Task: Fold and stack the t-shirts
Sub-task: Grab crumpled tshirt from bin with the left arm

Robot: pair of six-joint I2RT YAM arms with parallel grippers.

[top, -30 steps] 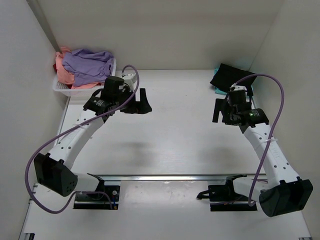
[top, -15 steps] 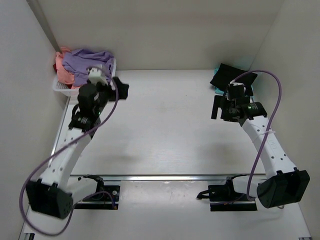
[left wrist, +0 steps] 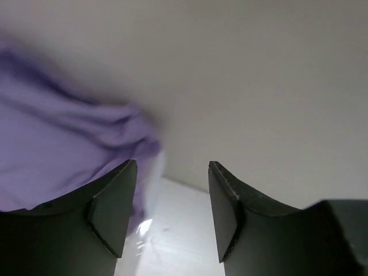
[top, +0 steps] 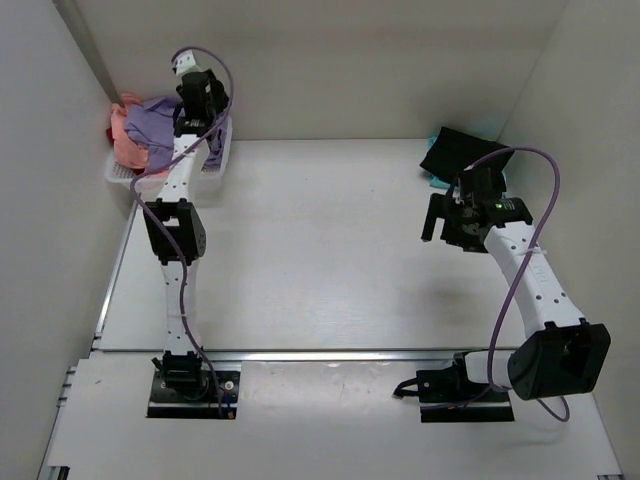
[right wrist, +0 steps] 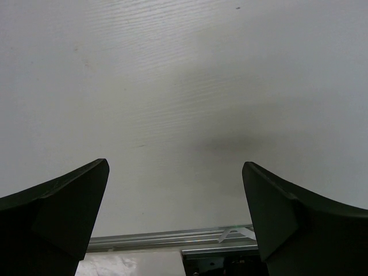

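The wide middle of the tabletop (top: 330,250) lies open from the near rail (top: 330,353) to the far wall (top: 330,70). The far left corner is crowded: the basket (top: 120,180) with the heaped lavender t-shirt (top: 150,125) stands there, and the left arm (top: 175,230) stretches over it. In the far right corner lies the black t-shirt (top: 455,150), with the right claw (right wrist: 175,167) spread wide over bare tabletop near it.

Bright even light, faint shadows on the table (top: 330,230), lavender t-shirt (left wrist: 52,149) blurred in left wrist view

No readable text, seemingly, anywhere
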